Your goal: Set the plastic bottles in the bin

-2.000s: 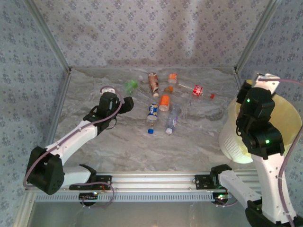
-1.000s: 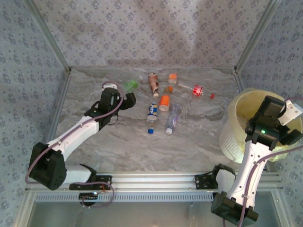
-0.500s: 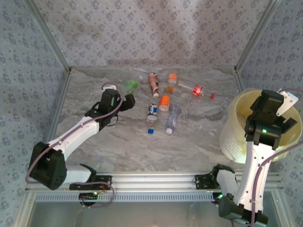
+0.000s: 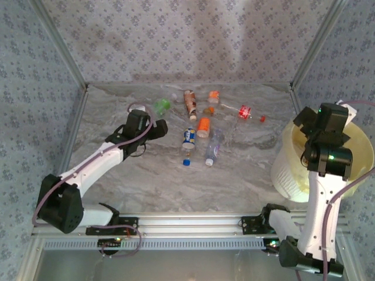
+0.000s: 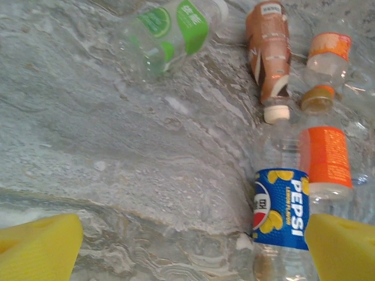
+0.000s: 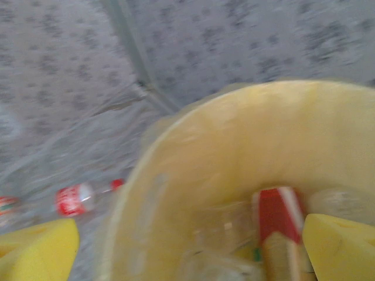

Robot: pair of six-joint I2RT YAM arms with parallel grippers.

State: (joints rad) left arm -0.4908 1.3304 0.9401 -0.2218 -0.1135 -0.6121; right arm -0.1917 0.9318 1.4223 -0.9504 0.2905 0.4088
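Your left end effector (image 5: 190, 249) hung wide open and empty near the blue-label bottle (image 5: 280, 208), so you needed to center across its label before closing.

The left arm (image 4: 94, 165) stretches low and forward with the left gripper (image 5: 192, 249) spread wide, while the right arm (image 4: 319, 202) stands upright, the right gripper (image 6: 190, 249) likewise gaping.
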